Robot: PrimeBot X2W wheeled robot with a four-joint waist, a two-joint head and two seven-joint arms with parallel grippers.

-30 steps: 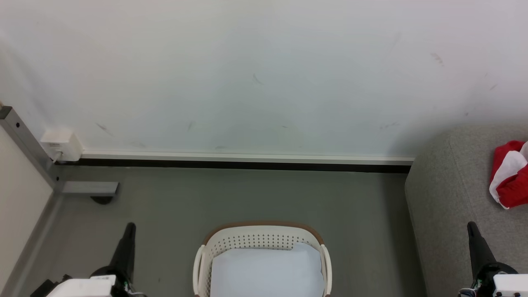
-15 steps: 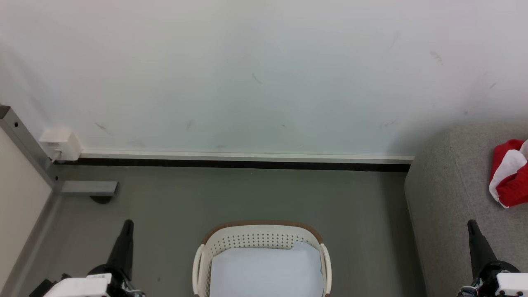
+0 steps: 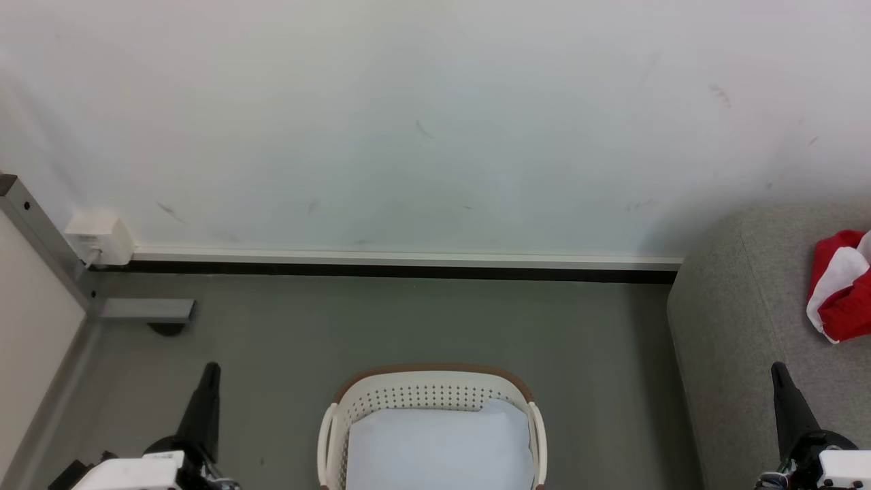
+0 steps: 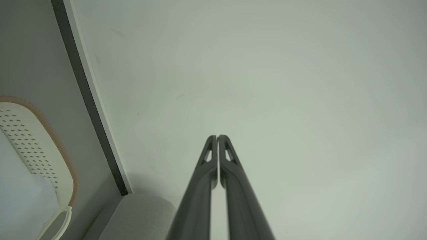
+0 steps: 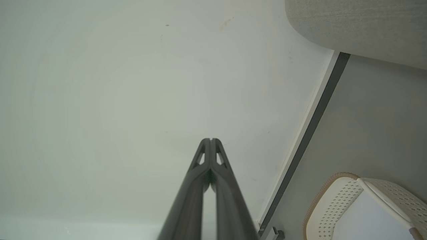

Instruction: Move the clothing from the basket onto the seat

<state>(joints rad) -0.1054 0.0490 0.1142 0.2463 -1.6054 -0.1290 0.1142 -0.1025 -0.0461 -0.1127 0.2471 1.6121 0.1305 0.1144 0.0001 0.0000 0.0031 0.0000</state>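
The cream basket [image 3: 431, 395] with a brown rim stands on the floor at the bottom middle, holding a pale flat sheet [image 3: 439, 449]; its perforated wall also shows in the left wrist view [image 4: 31, 140] and the right wrist view [image 5: 333, 206]. Red clothing with a white stripe [image 3: 840, 289] lies on the grey seat [image 3: 742, 327] at the right edge. My left gripper [image 3: 211, 371] is shut and empty, left of the basket; its fingertips meet in its wrist view [image 4: 217, 137]. My right gripper [image 3: 778, 371] is shut and empty before the seat, tips together [image 5: 210, 140].
A white wall [image 3: 422, 122] with a dark baseboard [image 3: 408, 272] runs behind the basket. A grey metal frame post [image 3: 41, 238] and a white socket box [image 3: 101, 238] stand at the left. Grey floor [image 3: 408, 320] lies between basket and wall.
Both grippers have stayed still. Basket and clothing lie as before.
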